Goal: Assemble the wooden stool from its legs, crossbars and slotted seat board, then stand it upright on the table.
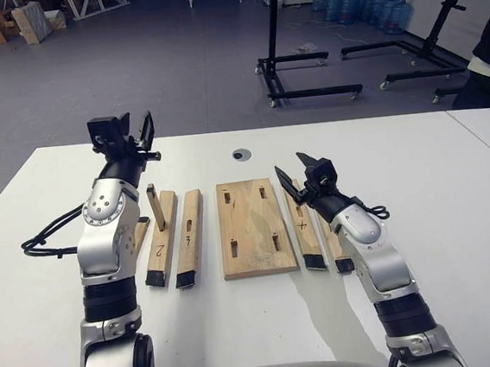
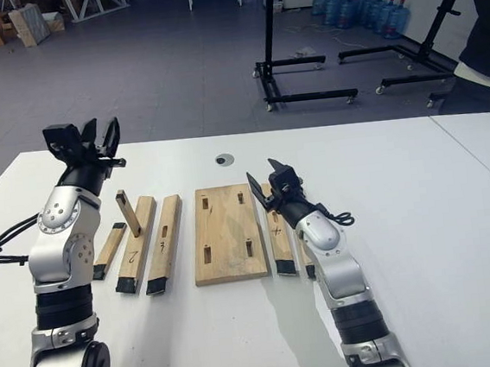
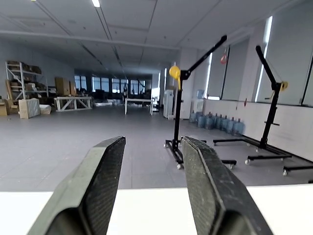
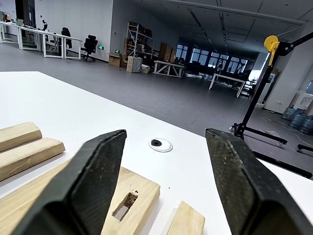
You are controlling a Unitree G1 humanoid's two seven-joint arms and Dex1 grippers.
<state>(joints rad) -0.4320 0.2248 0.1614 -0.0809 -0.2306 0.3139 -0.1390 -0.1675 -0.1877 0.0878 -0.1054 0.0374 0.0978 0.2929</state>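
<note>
**Stool parts lie flat, both grippers open**

The seat board (image 1: 250,227) lies flat in the middle of the white worktop (image 1: 456,215), with its four slots facing up. On its left two long legs lie side by side, the inner left leg (image 1: 189,238) and the outer left leg (image 1: 162,237). A thin stick (image 1: 153,206) stands up from the outer left leg. A short wooden piece (image 2: 109,249) lies further left, partly hidden by the left arm. Just beside the board on its right lies the right leg (image 1: 304,230), and next to it is one more wooden piece (image 1: 338,252), partly under the right arm.

The right gripper (image 1: 290,163) hangs over the far end of the right leg, its fingers wide apart and holding nothing. The left gripper (image 1: 137,123) is up in the air above the far left of the worktop, also spread open and empty.

A small round hole (image 1: 241,155) sits in the worktop beyond the board. A black cable (image 1: 42,242) curls by the left arm. On the floor behind stand black rolling frames (image 1: 303,65) and blue water bottles (image 1: 366,3)
</note>
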